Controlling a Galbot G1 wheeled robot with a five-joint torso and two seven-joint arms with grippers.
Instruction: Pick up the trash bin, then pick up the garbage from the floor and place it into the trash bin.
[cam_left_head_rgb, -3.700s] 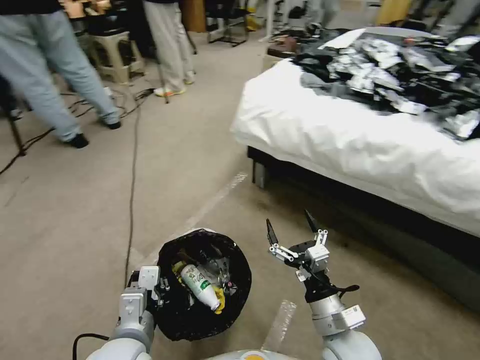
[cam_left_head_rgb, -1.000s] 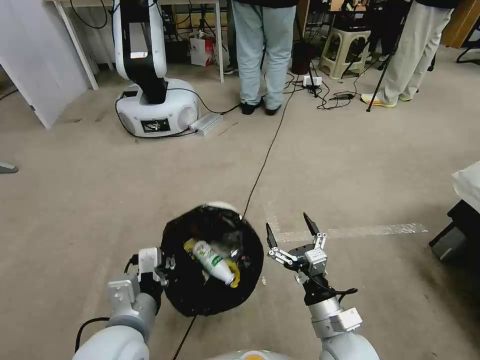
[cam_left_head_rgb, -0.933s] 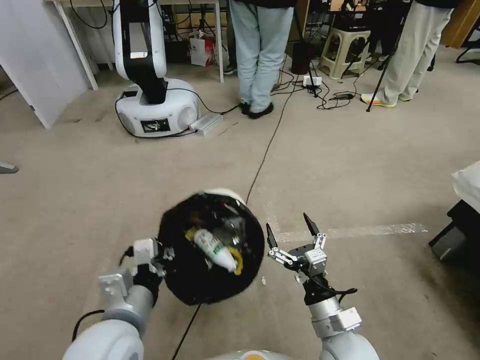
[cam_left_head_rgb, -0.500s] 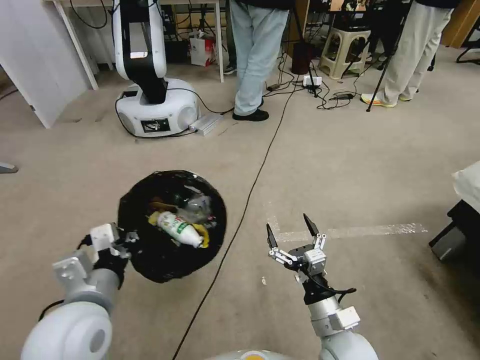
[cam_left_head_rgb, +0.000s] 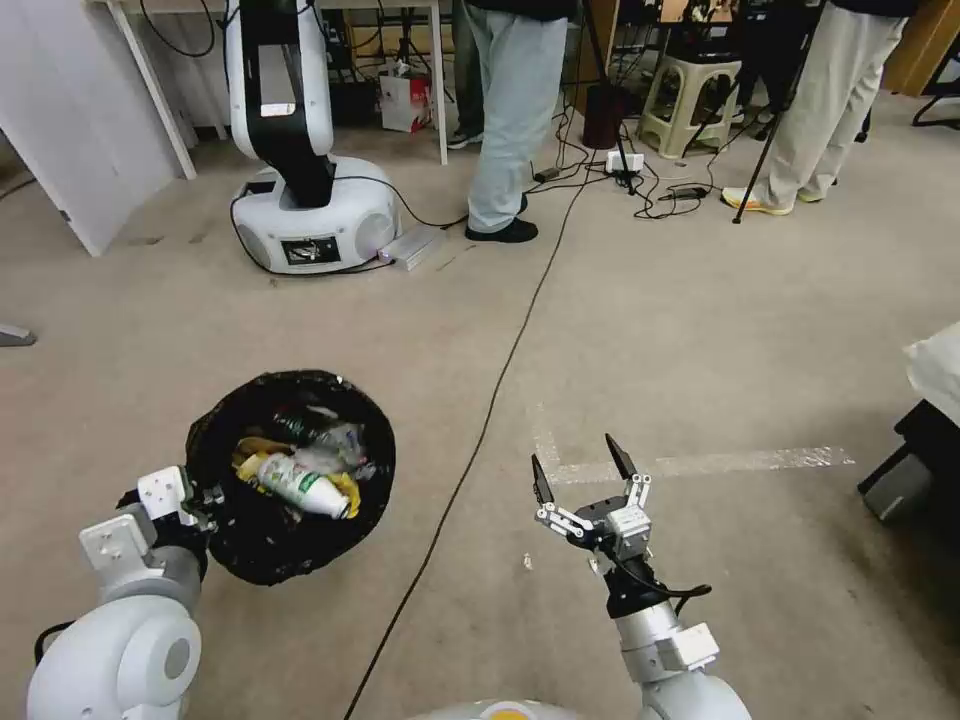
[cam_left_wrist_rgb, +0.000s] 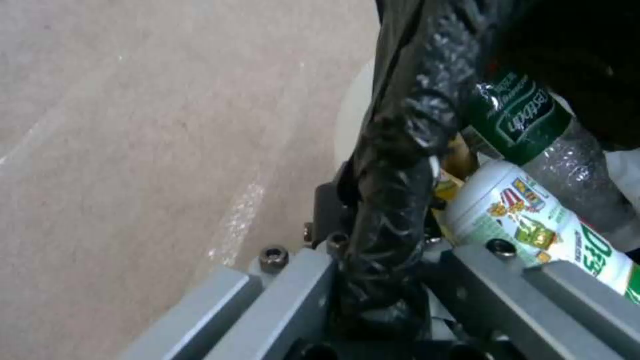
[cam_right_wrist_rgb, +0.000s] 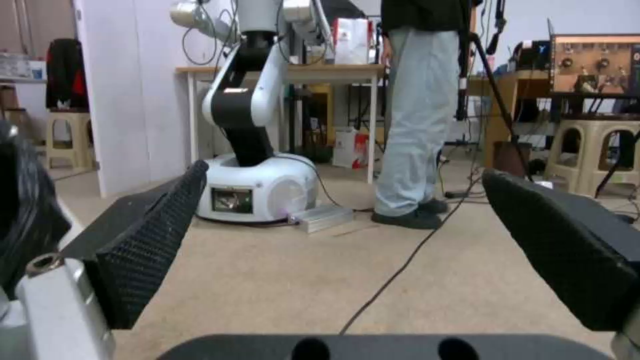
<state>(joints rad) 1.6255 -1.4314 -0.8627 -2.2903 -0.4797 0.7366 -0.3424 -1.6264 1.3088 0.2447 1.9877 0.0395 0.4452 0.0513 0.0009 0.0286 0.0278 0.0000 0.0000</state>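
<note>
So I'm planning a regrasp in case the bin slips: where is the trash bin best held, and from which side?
Hedged: by its rim, as the left pincer does now, shut on the bag-covered edge of the trash bin from the robot's side. The thin lip fits between the fingers; the round body looks too wide to span. One finger goes inside, so pick a stretch clear of the white bottle. The right pincer hovers open.

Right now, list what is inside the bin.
The bin holds a white bottle, a clear green-labelled bottle and yellow wrappers. Anything beneath them is covered.
</note>
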